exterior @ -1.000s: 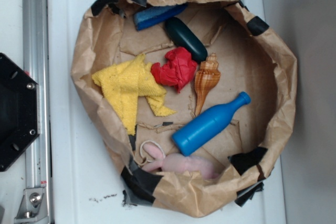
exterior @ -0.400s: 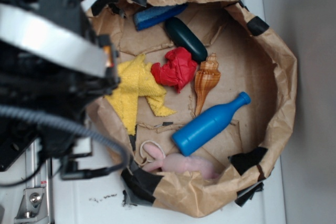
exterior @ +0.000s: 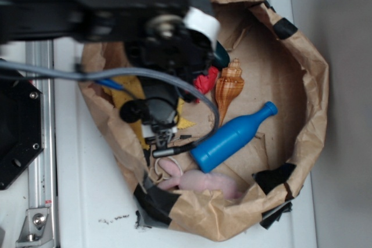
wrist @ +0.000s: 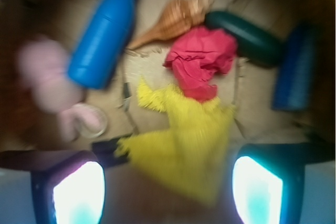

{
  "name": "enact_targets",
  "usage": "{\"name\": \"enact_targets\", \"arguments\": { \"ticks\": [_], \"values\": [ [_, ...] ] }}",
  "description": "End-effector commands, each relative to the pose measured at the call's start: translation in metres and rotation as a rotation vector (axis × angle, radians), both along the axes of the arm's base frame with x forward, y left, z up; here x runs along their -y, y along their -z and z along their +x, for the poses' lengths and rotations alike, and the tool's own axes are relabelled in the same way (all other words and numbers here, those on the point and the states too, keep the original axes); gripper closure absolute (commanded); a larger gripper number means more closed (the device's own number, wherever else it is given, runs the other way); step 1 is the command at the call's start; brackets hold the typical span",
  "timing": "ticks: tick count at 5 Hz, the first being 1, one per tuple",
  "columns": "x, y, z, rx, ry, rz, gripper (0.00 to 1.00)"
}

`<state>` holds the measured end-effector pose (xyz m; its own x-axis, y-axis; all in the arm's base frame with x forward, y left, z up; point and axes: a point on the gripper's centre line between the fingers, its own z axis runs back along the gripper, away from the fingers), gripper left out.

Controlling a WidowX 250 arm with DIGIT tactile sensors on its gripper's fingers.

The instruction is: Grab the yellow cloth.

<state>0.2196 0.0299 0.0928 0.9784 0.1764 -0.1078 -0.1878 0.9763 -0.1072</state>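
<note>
a brown paper-lined basin (exterior: 314, 85) sits on a white table, seen from above, and a black robot arm (exterior: 116, 4) reaches over its left half, hiding much of what lies there. in the wrist view, the gripper (wrist: 168, 182) hangs above the yellow cloth (wrist: 184, 145) with its two fingers spread wide apart, one at each lower corner of the picture, and nothing between them but the cloth below. the yellow cloth lies on the basin floor toward the left side, its pointed corners fanning out; in the overhead view only slivers of it (exterior: 129, 88) show past the arm. the red cloth (wrist: 202, 59) touches its far edge, and that closeness is the main risk: a descent that drifts toward the red wad could pinch both fabrics or the wrong one. the cloth also lies flat, so fingers closing too high may slide over it and catch nothing, while pressing too low could snag the crumpled paper lining. a blue bottle (exterior: 232, 137), a striped seashell (exterior: 228, 88), a dark green object (wrist: 247, 35), a dark blue object (wrist: 296, 69) and a pink soft toy (exterior: 200, 181) lie around but clear of the fingers. the wrist view is blurred. no brand, label or writing can be read anywhere.
</note>
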Motion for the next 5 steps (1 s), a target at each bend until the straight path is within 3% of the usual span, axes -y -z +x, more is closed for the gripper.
{"name": "enact_targets", "arguments": {
  "ticks": [1, 2, 3, 5],
  "values": [
    [0.008, 0.041, -0.018, -0.053, 0.105, 0.044, 0.00],
    [0.006, 0.058, -0.041, -0.135, 0.163, 0.146, 0.00],
    [-0.007, 0.079, -0.039, -0.160, 0.200, 0.190, 1.00],
    [-0.011, 0.078, -0.035, -0.164, 0.196, 0.204, 1.00]
  ]
}}
